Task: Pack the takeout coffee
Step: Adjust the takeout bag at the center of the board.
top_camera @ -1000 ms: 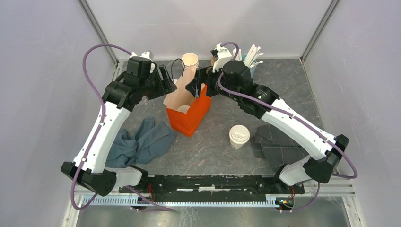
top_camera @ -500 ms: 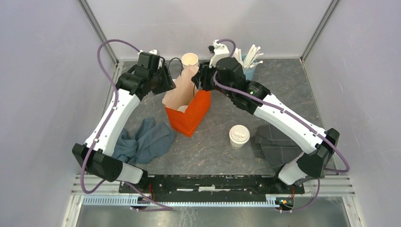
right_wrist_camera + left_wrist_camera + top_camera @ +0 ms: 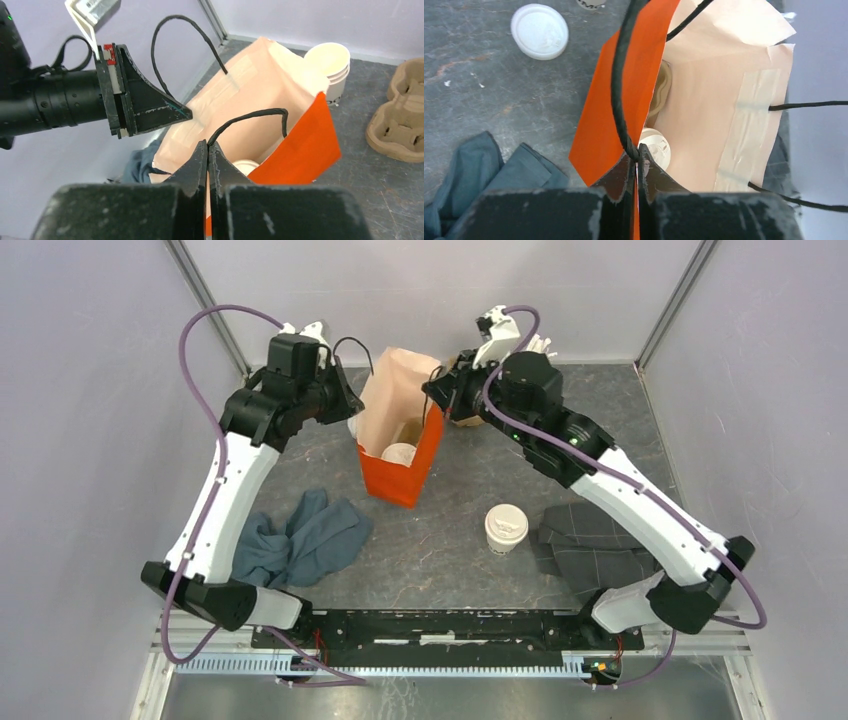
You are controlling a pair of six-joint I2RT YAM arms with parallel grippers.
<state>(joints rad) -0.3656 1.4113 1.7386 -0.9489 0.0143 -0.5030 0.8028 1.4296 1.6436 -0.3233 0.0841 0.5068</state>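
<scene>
An orange paper bag [image 3: 412,472] with black cord handles stands at the table's middle back, its mouth spread wide. One takeout coffee [image 3: 398,453], a cream cup with a white lid, sits at the bag's bottom [image 3: 655,148] [image 3: 246,166]. A second lidded takeout coffee [image 3: 506,527] stands on the table in front of the bag, to its right. My left gripper [image 3: 636,159] is shut on the bag's left handle cord. My right gripper [image 3: 207,145] is shut on the other handle cord. The left gripper [image 3: 150,107] shows across the bag.
A blue cloth [image 3: 300,540] lies front left and a folded grey cloth [image 3: 590,545] front right. A loose white lid [image 3: 539,31] lies left of the bag. A stack of lidless cups [image 3: 330,62] and a cardboard cup carrier [image 3: 400,117] stand behind the bag.
Both grippers went from open to shut on the bag's two handle cords. The slumped bag has been pulled upright with its mouth spread, showing the cup inside.
</scene>
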